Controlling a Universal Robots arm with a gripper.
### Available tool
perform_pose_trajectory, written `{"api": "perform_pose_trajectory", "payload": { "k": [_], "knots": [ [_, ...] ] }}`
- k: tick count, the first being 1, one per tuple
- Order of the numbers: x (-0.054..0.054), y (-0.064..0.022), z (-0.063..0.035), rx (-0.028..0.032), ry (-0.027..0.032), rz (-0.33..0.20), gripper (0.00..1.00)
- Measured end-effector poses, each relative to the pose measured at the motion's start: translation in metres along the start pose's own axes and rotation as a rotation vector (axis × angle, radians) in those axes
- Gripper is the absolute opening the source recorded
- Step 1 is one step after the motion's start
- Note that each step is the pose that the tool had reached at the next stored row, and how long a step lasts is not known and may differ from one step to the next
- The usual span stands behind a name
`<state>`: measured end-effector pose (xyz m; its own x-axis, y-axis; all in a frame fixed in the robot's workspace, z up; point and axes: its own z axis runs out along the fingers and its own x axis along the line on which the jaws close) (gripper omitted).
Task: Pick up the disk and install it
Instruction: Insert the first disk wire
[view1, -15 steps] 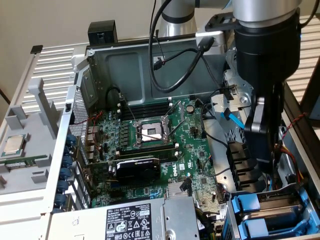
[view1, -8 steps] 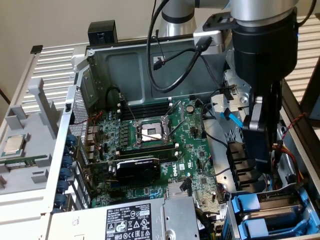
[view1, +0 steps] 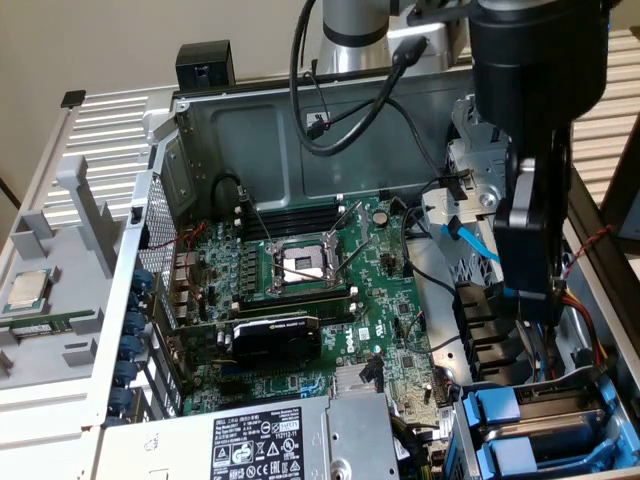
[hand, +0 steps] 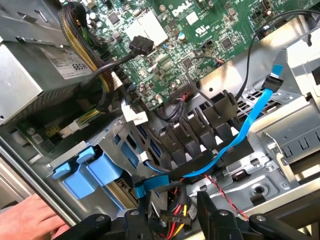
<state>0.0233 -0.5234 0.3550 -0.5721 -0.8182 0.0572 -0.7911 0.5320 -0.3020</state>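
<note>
Open PC case, green mobo facing up. We see the robot's gripper low in the case corner on the exterior view's right, near the drive cage. Its fingers stand apart w/ nothing clamped; only loose power wires lie btwn them. The disk sits slid into the cage, blue carrier front outward, prob so its handle is reachable. A blue SATA cable drapes past the bay. A person's hand rests at the case edge, maybe steadying it.
</note>
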Motion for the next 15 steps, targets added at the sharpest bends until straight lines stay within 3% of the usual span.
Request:
{"api": "perform_pose_trajectory", "payload": {
  "k": [9, 15],
  "knots": [
    [0.004, -0.0110, -0.0305, 0.0001, -0.0031, 0.000, 0.49],
    [0.011, -0.0192, -0.0407, -0.0095, -0.0164, 0.004, 0.49]
  ]
}}
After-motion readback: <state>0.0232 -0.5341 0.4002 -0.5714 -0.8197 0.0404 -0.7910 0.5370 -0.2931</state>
